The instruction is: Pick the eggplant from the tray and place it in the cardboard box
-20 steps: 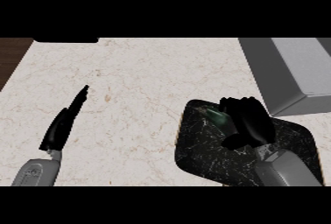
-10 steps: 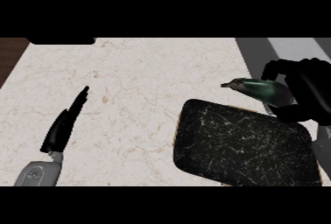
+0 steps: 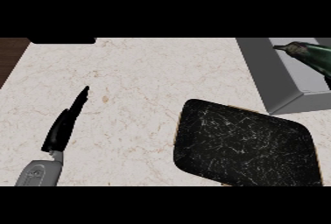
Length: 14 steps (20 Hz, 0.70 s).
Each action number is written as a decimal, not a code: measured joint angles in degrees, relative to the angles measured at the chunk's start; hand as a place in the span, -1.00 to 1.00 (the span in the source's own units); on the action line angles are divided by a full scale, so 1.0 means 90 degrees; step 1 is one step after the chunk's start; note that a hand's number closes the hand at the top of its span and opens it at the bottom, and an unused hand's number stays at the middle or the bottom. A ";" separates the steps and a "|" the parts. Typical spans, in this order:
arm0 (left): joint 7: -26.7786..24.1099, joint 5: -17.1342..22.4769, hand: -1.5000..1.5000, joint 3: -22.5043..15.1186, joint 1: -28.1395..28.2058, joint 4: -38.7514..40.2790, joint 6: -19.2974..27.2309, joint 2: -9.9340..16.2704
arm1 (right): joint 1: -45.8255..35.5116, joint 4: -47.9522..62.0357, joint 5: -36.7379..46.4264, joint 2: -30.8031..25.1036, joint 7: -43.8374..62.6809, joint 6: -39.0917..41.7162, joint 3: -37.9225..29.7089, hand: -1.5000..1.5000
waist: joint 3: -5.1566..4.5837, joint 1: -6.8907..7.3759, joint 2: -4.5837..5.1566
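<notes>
Now: eggplant over the box

Up at the view's top right, the dark green eggplant (image 3: pixel 309 53) sits over the grey cardboard box (image 3: pixel 271 74), cut off by the right edge. The right hand is out of view. The black tray (image 3: pixel 245 146) (flecked with pale scratches) lies nearer, bare. At left, the left hand (image 3: pixel 65 127) rests on the marble counter (image 3: pixel 142 78), fingers straight, holding nothing. No writing is readable.
</notes>
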 measured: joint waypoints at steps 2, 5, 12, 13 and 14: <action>0.0047 -0.0023 0.00 -0.0015 0.0027 -0.0072 -0.0009 -0.0026 | -0.0115 0.0470 -0.0009 -0.0122 -0.0189 -0.0131 -0.0257 1.00 | 0.0000 0.0021 0.0003; 0.0094 0.0001 0.00 0.0047 -0.0130 -0.0014 -0.0082 -0.0023 | -0.0425 0.1199 0.0041 -0.0320 -0.0404 -0.0230 -0.0469 1.00 | 0.0002 0.0040 0.0012; 0.0103 -0.0106 0.00 0.0018 -0.0151 -0.0043 -0.0118 -0.0080 | -0.0998 0.3311 0.0413 -0.0783 -0.1232 -0.0752 -0.0617 1.00 | 0.0003 0.0106 0.0031; 0.0082 -0.0122 0.00 -0.0002 -0.0128 -0.0047 -0.0102 -0.0119 | -0.1062 0.3640 0.0466 -0.0874 -0.1385 -0.0835 -0.0643 1.00 | 0.0005 0.0113 0.0035; 0.0043 -0.0129 0.00 0.0004 -0.0111 -0.0041 -0.0099 -0.0123 | -0.1130 0.3978 0.0510 -0.0914 -0.1519 -0.0917 -0.0650 1.00 | 0.0004 0.0120 0.0037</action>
